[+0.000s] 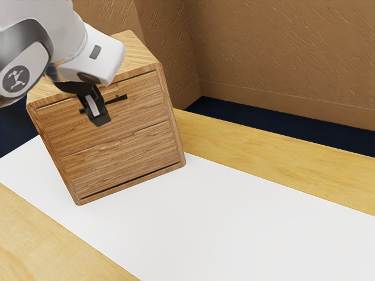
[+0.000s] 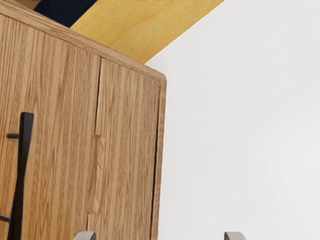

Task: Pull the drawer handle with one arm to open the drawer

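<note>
Cabinet: light oak two-drawer box (image 1: 126, 149), standing on white mat (image 1: 234, 222) over wooden table (image 1: 281, 158).
Handle: thin black bar (image 1: 117, 99) on upper drawer front (image 1: 137, 96); front flush with the cabinet face.
Gripper: black two-finger gripper (image 1: 95, 111) over the handle's end nearer the exterior view's left; fingertips (image 2: 85, 235) spread, grasping nothing.

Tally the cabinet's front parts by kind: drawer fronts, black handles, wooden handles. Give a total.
drawer fronts: 2, the upper drawer front and the lower drawer front
black handle: 1, on the upper front
wooden handle: 1, on the lower front
total: 4
</note>
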Motion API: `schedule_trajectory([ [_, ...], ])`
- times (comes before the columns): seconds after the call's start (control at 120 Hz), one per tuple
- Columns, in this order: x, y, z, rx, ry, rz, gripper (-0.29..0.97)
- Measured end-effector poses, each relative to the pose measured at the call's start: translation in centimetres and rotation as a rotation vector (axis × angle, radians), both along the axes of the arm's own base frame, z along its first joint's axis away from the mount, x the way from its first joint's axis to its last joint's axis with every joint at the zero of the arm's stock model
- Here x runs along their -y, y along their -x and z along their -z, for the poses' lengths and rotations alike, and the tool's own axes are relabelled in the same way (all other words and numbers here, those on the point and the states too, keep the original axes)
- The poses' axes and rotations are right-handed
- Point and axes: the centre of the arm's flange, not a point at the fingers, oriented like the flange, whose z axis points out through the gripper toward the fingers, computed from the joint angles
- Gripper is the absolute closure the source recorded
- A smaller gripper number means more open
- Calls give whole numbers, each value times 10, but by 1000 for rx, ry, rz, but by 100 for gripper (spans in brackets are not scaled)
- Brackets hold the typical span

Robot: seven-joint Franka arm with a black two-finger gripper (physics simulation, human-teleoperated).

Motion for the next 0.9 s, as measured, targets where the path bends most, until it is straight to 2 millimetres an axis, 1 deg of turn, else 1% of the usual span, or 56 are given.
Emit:
schedule_trajectory([
  [0.133, -10, -12, 6, -3, -18, 17, 41],
  [0.225, -27, -18, 9, -8, -28, 11, 41],
  [0.275, -32, -21, 11, -9, -34, 13, 41],
  [0.542, -42, -33, 19, -19, -56, 38, 41],
  [0.717, -70, -36, 21, -15, -53, 14, 42],
  [0.9, -74, -39, 23, -14, -56, 20, 42],
])
